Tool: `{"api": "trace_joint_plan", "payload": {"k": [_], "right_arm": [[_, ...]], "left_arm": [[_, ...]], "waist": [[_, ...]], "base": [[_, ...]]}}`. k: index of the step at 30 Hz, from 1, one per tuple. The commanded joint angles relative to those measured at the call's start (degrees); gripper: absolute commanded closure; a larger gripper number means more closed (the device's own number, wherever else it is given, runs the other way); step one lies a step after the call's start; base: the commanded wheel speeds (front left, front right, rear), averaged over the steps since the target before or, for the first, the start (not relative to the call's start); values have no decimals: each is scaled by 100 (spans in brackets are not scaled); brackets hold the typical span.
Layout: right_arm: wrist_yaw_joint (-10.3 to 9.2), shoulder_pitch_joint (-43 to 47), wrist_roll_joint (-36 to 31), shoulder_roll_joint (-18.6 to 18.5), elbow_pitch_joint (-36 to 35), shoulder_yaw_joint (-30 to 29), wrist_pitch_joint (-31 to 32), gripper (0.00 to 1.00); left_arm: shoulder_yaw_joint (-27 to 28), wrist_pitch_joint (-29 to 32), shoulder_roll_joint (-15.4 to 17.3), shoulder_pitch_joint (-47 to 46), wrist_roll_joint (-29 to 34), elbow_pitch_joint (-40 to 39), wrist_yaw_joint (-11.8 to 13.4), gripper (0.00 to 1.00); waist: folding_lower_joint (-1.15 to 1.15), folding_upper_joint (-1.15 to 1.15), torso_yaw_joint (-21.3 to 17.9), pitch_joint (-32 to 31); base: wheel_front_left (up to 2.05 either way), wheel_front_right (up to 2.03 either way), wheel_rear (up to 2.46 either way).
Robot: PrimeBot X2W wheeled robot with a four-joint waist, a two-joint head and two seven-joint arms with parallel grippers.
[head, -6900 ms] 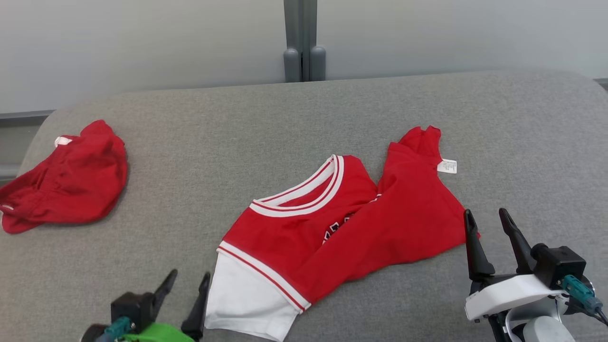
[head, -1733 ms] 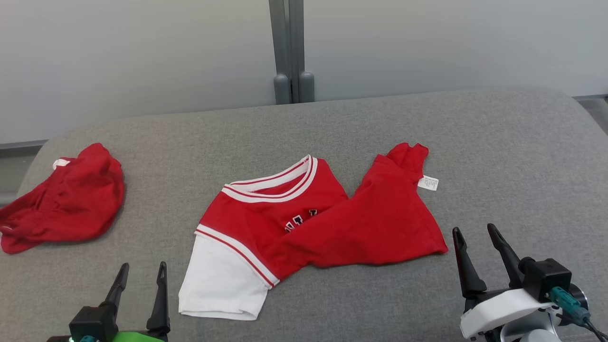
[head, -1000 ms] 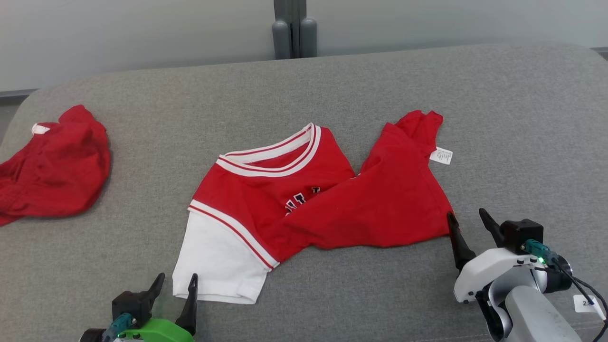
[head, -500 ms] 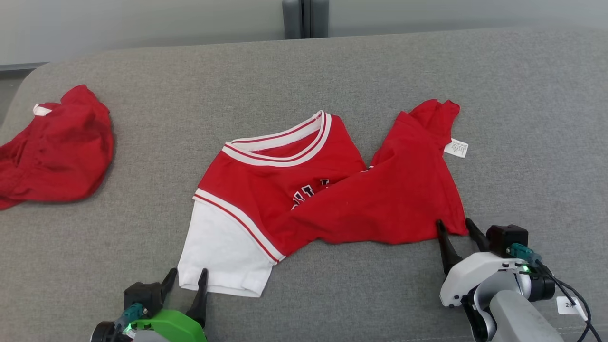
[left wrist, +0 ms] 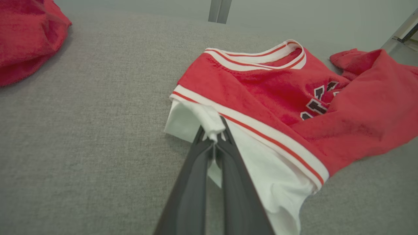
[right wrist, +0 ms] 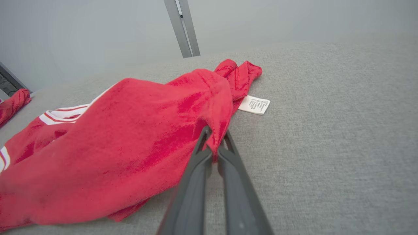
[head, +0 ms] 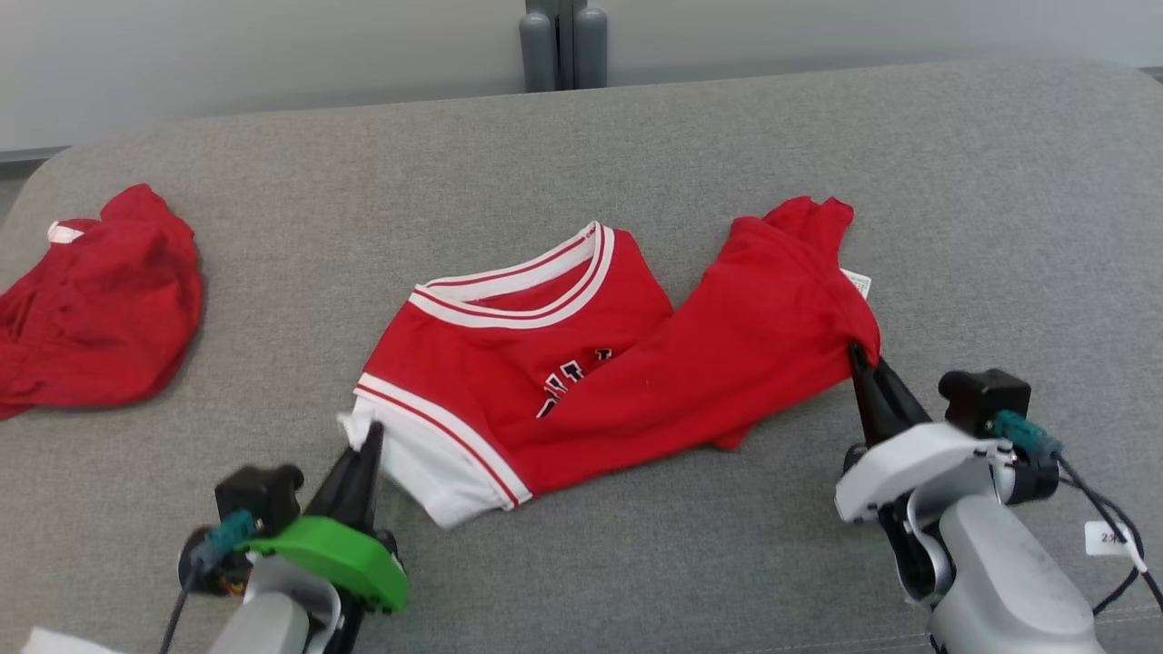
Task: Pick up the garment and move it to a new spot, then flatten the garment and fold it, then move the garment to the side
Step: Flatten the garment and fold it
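Note:
The garment [head: 627,372] is a red shirt with a white-striped collar, a white sleeve and dark letters, lying crumpled in the middle of the grey cushion [head: 581,145]. My left gripper [head: 371,436] is shut on the corner of the white sleeve [left wrist: 209,125], which is lifted and bunched at its fingertips. At the shirt's right side, my right gripper [head: 859,356] is shut on a pinch of the red hem [right wrist: 217,130], raised a little off the cushion. A white care label [right wrist: 254,104] lies beside that fold.
A second red cloth [head: 91,300] sits bunched at the cushion's far left edge. A grey wall with a vertical post [head: 565,41] runs behind the cushion. Bare grey cushion lies in front of the shirt and to its right.
Both grippers have closed from open, the left on the white sleeve corner, the right on the red hem. Both pinched edges are now pulled up and inward.

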Motion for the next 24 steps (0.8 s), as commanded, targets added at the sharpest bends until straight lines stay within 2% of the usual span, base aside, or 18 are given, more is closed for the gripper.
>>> {"api": "trace_joint_plan", "payload": {"k": [1,6,11,15,19,24], "right_arm": [[-5,-238,165,-28,-120,5,-2,100],[-5,-1168,480,-199,-186,231,-2,100],[-5,-2825,1020,-354,229,395,100,100],[-4,-4382,1247,-496,706,408,341,100],[-5,-5744,1319,-529,1276,326,410,100],[-5,-7069,1096,-572,1993,402,389,100]], "left_arm": [[-52,4,107,-323,-105,-187,-20,100],[-493,154,537,-1511,-412,-499,-20,100],[-627,679,887,-3315,-1141,-412,-20,100],[-495,1030,954,-4910,-1612,72,-20,100],[-617,1095,965,-6368,-1529,676,-20,100],[-822,985,858,-7823,-1462,1308,-20,100]], "waist": [[0,0,-65,48],[0,0,-208,380],[0,0,-359,1001],[0,0,-455,1519],[0,0,-549,1751],[0,0,-616,1743]], "base": [[0,0,0],[0,0,0],[0,0,0],[0,0,0],[0,0,0],[0,0,0]]}}
